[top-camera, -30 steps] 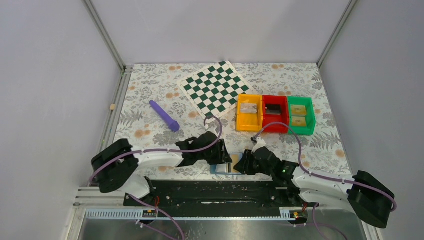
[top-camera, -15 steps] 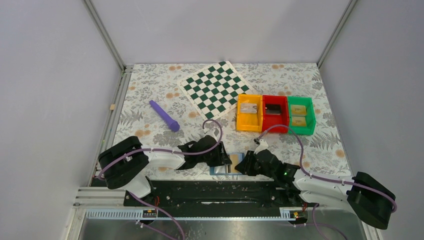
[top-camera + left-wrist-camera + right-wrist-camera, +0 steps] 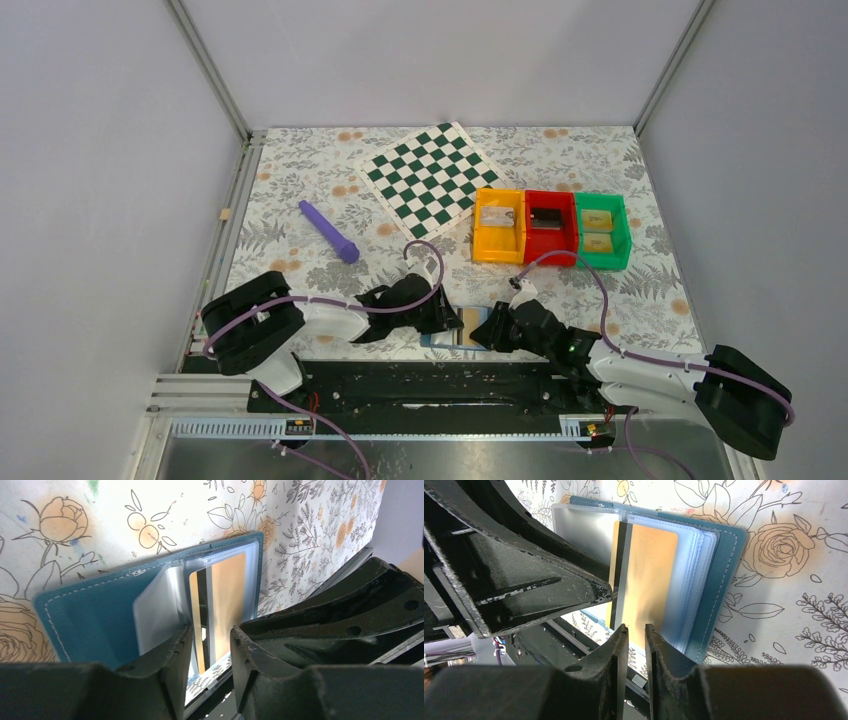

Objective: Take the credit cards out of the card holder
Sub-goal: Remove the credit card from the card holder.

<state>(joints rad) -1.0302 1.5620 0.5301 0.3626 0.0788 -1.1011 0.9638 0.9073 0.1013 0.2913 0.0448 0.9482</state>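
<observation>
Right, starting far left: a purple stick lies well ahead of the left gripper and off to its left, no part of this job. On to that left gripper. Its jaws stand apart with a clear gap between them, tips low over the near edge of the card holder, which lies spread flat on the floral table directly in front of it. One finger is at the edge of a clear sleeve; whether it presses there I cannot tell. Straight ahead of the gap, a gold credit card with a dark stripe sits inside its clear pocket.

Across to the right gripper, facing the left one over the holder. Its jaws are nearly together, only a slit between them, tips right at the card's near edge. Nipping it or only nudging it? I cannot tell.

Far ahead and to the right of that gripper, the green bin holds two pale gold pieces. They may be cards already out, but they are too small to be sure. My read: at least one card is sleeved yet, so the pull-out is not done.
</observation>
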